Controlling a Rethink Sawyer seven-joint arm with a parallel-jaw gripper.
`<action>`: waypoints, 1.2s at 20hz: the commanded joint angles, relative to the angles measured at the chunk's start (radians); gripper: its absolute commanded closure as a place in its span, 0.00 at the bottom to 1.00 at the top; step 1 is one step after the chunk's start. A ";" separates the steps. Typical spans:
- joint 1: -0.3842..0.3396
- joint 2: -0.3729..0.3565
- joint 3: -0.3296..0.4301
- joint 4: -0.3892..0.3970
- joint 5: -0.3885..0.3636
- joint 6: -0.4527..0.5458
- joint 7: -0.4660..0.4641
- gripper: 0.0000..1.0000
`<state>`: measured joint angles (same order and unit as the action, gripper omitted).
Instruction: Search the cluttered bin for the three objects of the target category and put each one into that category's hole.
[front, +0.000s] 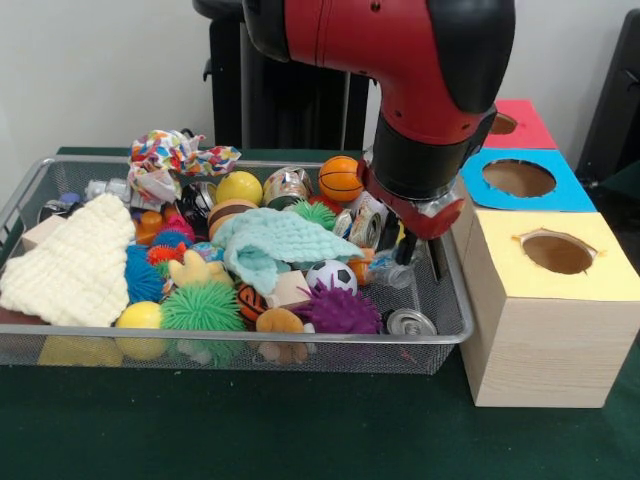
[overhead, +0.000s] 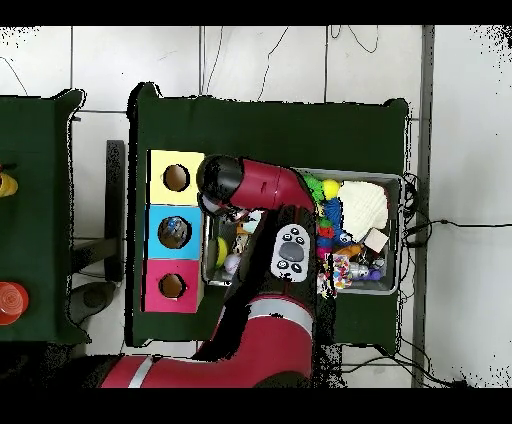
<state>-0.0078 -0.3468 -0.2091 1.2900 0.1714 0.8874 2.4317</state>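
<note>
Silver wire-mesh bin (front: 440, 330), crammed with toys, cloths, cans.
Front view alone shows the black gripper (front: 420, 250) lowered inside; grip unclear. Overhead, blue-surround hole (overhead: 174, 232) holds something.

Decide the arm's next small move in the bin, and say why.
Probably lift the gripper slightly with the crushed clear bottle. The gripper hangs low inside the wire bin, the bottle seems held between its fingers, and the blue hole is nearby.
</note>
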 joint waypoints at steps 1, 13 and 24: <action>0.015 -0.007 0.003 -0.023 -0.040 0.079 0.091 1.00; 0.042 -0.099 -0.045 -0.090 -0.035 0.358 0.106 1.00; 0.085 -0.170 -0.096 -0.148 -0.046 0.556 0.144 1.00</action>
<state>0.0647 -0.4727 -0.3021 1.1910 0.1704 1.3350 2.4317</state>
